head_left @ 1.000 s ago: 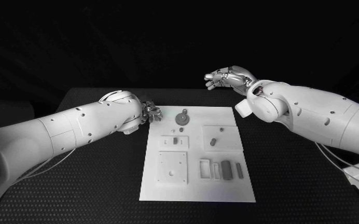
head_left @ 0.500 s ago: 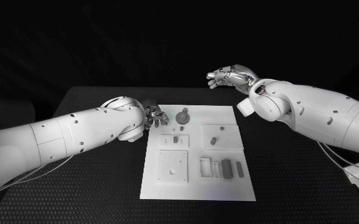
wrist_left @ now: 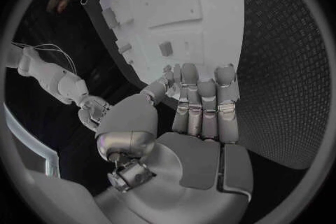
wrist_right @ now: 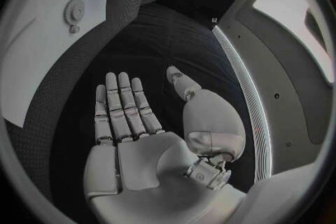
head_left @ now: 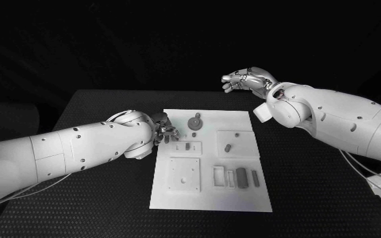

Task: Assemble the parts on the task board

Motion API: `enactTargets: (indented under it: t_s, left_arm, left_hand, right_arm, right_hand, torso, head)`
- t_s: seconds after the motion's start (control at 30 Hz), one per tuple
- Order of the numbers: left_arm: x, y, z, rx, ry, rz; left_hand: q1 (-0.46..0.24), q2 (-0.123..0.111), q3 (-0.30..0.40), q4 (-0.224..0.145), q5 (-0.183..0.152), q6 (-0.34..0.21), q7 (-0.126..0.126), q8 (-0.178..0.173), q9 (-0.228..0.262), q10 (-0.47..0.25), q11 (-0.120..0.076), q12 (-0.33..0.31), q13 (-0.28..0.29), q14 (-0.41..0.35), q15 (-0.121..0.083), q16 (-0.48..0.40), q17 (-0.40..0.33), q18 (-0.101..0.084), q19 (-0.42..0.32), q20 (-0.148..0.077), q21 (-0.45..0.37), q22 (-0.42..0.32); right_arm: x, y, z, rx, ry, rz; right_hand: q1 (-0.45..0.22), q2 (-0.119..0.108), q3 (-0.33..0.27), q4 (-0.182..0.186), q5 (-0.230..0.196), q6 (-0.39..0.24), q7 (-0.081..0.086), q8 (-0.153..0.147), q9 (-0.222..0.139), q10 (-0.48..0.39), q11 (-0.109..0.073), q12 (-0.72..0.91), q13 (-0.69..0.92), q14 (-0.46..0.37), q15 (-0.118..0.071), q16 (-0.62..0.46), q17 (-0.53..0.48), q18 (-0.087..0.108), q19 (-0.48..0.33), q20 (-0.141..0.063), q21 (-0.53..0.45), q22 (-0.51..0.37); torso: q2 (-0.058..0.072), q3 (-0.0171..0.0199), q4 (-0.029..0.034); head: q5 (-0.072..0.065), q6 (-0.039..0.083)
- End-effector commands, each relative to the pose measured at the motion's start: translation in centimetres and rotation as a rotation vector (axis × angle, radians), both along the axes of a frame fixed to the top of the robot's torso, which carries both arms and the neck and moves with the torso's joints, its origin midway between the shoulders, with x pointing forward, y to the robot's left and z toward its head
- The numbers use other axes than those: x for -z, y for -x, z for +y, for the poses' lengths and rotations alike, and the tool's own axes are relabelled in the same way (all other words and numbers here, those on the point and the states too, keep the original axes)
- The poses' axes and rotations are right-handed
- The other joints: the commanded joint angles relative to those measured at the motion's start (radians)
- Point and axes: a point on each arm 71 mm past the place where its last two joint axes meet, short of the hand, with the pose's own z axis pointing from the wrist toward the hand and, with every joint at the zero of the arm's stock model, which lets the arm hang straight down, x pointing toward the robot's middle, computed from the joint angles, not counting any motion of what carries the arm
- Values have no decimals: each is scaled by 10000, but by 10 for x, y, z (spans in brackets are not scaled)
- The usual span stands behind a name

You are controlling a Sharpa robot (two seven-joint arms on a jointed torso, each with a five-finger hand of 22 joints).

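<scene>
At the board's (head_left: 208,191) far left corner the left hand (head_left: 165,128) hangs, mostly hidden in the head view behind its own white forearm, so only a few fingertips show there beside the edge. The left wrist view shows that hand (wrist_left: 187,123) part closed, fingers bent and pressed side by side, thumb tip set against the index finger's side, a small grey part held between them, its fingertips just over the board's edge (wrist_left: 210,28). Just beyond those fingertips sits a small peg (head_left: 192,136), and past it a gear (head_left: 194,123); other parts (head_left: 240,178) lie in recesses farther toward the near side, too small to tell apart. The right hand (head_left: 247,80) is raised well apart from the board, off its far right corner. In its wrist view the right hand (wrist_right: 140,123) is flat and empty, fingers straight together, thumb held apart.
</scene>
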Motion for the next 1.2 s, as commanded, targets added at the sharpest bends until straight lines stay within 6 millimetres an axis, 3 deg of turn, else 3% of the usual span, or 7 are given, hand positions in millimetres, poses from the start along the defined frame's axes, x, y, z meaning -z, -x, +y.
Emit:
enactTargets:
  t_s: [0.03,0.67,1.2]
  left_arm:
    - [1,2,-1,-11,-84,-164]
    - [17,9,-4,126,-336,37]
    - [20,10,-9,575,-774,10]
  left_hand:
    - [266,190,73,4,31,23,-35,795,1028,119,-42,15,1,296,-330,57,15,429,186,-169,30,209]
    - [208,140,64,40,25,46,-42,791,1039,156,-50,17,1,323,-338,61,22,419,206,-182,46,206]
    - [181,135,76,76,11,29,-42,775,1045,165,-54,25,8,343,-347,68,27,419,226,-199,57,203]
  right_arm:
    - [0,1,2,-188,-21,0]
    - [1,1,1,-119,-15,-14]
    - [1,1,-1,-84,-30,-14]
  right_hand:
    - [65,22,17,52,-18,-72,297,51,-12,60,18,-24,-10,49,46,-63,17,-190,-75,-12,-55,14]
    - [70,20,13,62,-19,-83,299,56,-33,50,21,-31,-31,33,51,-94,33,-188,-68,-14,-72,34]
    - [91,7,-1,68,-18,-120,308,62,-84,3,44,-52,-82,-98,108,-212,56,-186,-54,-15,-117,82]
  torso:
    - [2,-9,-5]
    - [3,-15,-17]
    - [3,-8,-12]
  head:
    - [23,-32]
    - [-15,-125]
    - [-59,-120]
